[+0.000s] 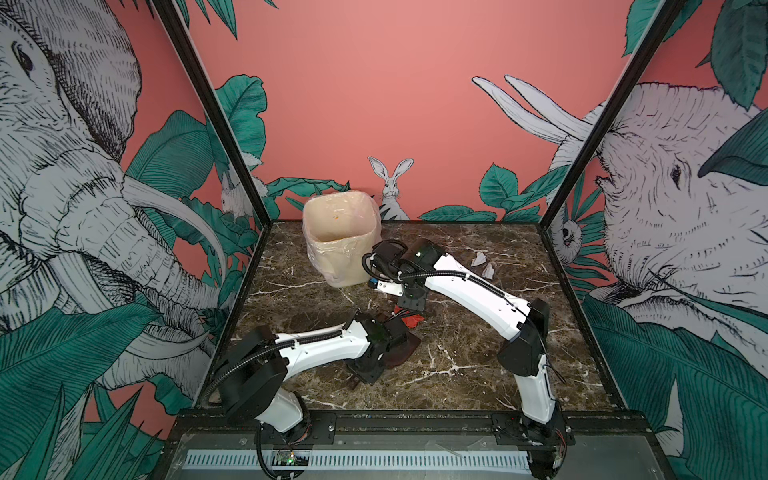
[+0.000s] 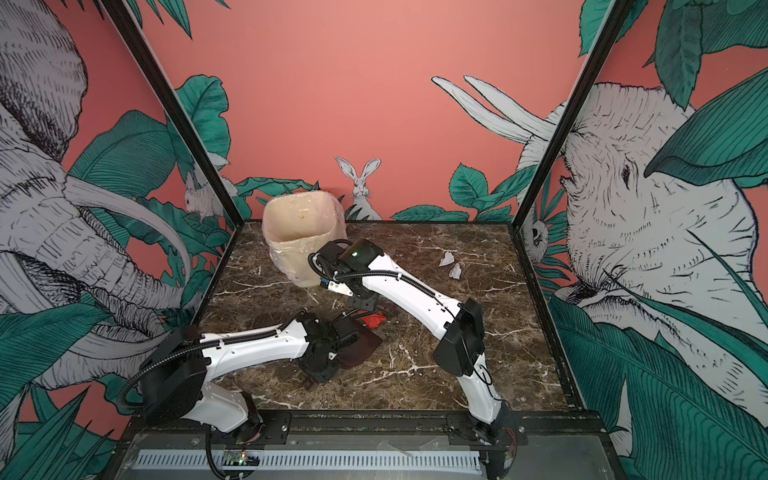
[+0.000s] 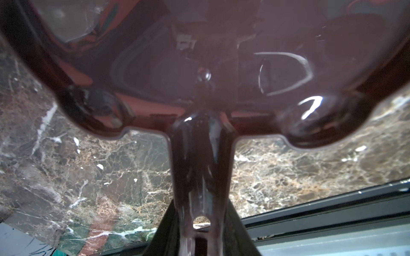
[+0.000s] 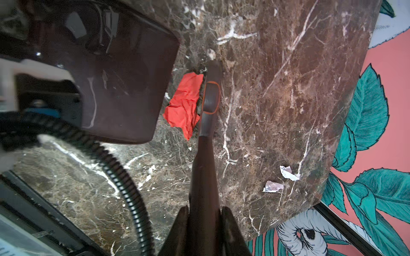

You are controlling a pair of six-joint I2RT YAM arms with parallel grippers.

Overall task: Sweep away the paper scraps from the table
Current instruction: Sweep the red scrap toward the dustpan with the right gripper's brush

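My left gripper (image 3: 200, 226) is clamped on the dustpan (image 3: 199, 55), my right gripper (image 4: 204, 232) on the brush (image 4: 210, 97). A red scrap (image 4: 184, 104) lies between them, and two white scraps (image 4: 288, 172) are not yet swept.

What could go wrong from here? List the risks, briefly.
1. The red scrap sits at the lip of the dustpan, beside the brush. Being crumpled, it could slip under or around the lip.
2. The two white scraps lie far from the dustpan, toward the far right of the table. A long sweep may scatter them.
3. The right arm is close beside the lined bin. A swing could tip it.
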